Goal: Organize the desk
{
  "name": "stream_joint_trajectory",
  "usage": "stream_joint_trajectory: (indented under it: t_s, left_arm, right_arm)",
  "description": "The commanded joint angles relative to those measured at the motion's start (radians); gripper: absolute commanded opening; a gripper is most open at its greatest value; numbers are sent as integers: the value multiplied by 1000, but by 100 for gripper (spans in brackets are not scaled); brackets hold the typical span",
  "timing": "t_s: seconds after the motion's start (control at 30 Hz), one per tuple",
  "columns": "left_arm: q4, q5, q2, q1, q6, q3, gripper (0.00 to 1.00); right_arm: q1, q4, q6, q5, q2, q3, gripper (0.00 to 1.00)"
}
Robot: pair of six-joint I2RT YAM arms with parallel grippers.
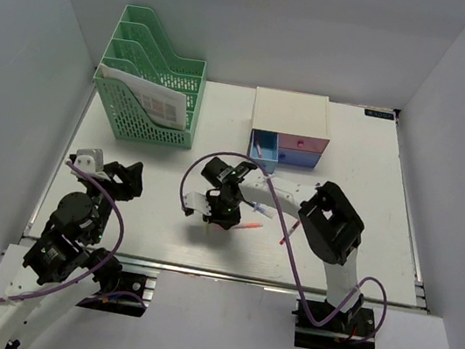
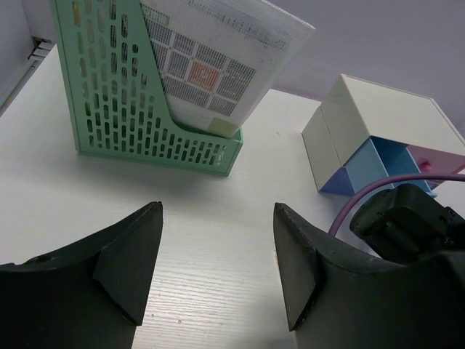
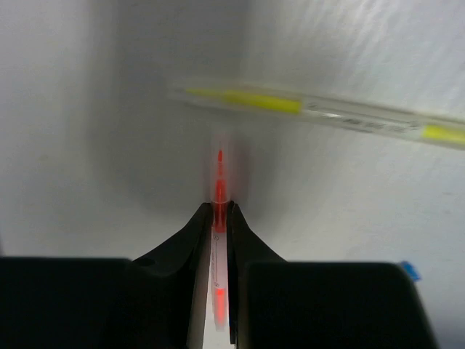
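The white desk (image 1: 365, 178) holds loose pens. My right gripper (image 1: 212, 218) reaches left over the desk's middle and is shut on a red pen (image 3: 219, 211), which runs lengthwise between the jaws, just above the desk (image 3: 363, 211). The red pen (image 1: 248, 227) sticks out to the right of the gripper in the top view. A clear pen with yellow parts (image 3: 312, 113) lies crosswise beyond the fingertips. My left gripper (image 1: 132, 178) is open and empty at the left, high over the bare desk (image 2: 73, 189), jaws wide apart (image 2: 218, 211).
A green file holder (image 1: 154, 82) with papers (image 2: 211, 58) stands at the back left. A white drawer box (image 1: 290, 117) stands at the back centre, its blue drawer (image 1: 263, 149) pulled out. Another red pen (image 1: 287, 234) lies by the right arm's elbow.
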Motion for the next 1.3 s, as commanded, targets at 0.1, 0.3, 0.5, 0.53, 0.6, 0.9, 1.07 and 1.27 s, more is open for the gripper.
stream_joint_trajectory:
  t_s: [0.1, 0.3, 0.5, 0.53, 0.6, 0.9, 1.07, 1.27]
  left_arm:
    - [-6, -13, -6, -4, 11, -15, 72]
    - [-9, -22, 1, -4, 14, -17, 72]
    - [-20, -33, 32, -4, 14, -14, 72]
    - [-21, -34, 37, -4, 14, -12, 72]
    - [-23, -36, 49, -4, 15, -12, 72]
    - [-40, -30, 104, -4, 18, -10, 72]
    - [-46, -17, 138, -4, 18, -7, 72]
    - [-43, -8, 161, -4, 23, -7, 72]
  right_arm:
    - [-27, -158, 9, -286, -155, 38, 0]
    - [-61, -230, -56, -432, -310, 116, 0]
    - [-113, -67, -69, -288, -487, 112, 0]
    - [-123, -33, -77, -236, -531, 100, 0]
    - [-158, 105, -96, -182, -594, 37, 0]
    - [-331, 421, -218, -273, -556, -2, 0]
    - [-420, 467, -225, -427, -479, 17, 0]
    - [-524, 543, -192, -608, -432, -3, 0]
